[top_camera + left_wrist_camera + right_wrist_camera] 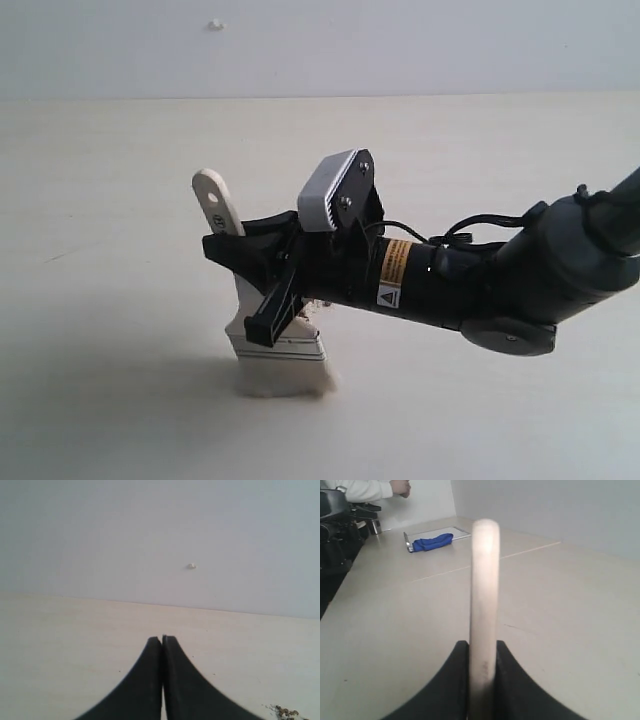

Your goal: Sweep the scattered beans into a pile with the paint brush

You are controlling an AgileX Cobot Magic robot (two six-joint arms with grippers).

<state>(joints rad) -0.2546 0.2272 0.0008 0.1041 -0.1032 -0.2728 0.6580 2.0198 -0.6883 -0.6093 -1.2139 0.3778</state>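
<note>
The paint brush (277, 345) stands almost upright, its cream bristles (285, 381) pressed on the pale table and its wooden handle (216, 202) leaning to the left. My right gripper (250, 280) reaches in from the right and is shut on the handle (485, 580), which rises between the black fingers (511, 680). A few dark beans (318, 304) show just behind the ferrule; the rest are hidden by brush and arm. In the left wrist view a small speckled patch of beans (286, 711) lies well away from my left gripper (162, 639), which is shut on nothing.
The pale table (120, 300) runs back to a grey wall (400, 40). Far off in the right wrist view a blue cloth (432, 542) lies on a white board, with dark equipment (337, 535) and a person's hands beside it.
</note>
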